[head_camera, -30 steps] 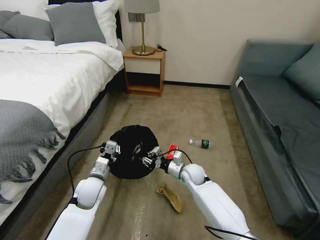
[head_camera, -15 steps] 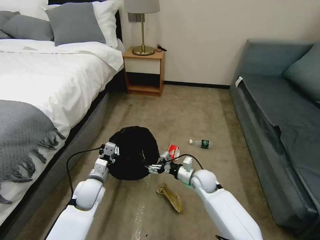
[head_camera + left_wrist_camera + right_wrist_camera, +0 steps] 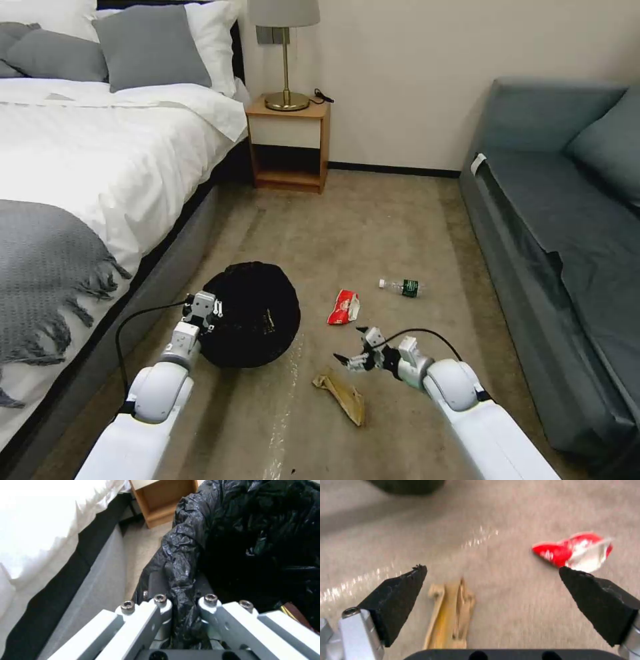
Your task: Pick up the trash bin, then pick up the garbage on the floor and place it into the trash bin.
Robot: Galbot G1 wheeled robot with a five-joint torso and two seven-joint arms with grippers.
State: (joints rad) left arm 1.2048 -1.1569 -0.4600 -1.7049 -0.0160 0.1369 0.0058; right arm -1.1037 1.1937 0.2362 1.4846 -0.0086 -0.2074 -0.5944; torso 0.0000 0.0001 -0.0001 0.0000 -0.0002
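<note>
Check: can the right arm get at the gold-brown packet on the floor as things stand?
Probably yes. The right gripper hangs open just above the gold-brown packet, with bare carpet between. The trash bin, clamped by the left gripper, sits off to the side.

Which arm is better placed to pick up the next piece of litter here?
Right. The right gripper hangs open above the floor between the gold-brown snack packet and the red-and-white snack wrapper. The left gripper has its jaws shut on the trash bin liner, so it is occupied.
</note>
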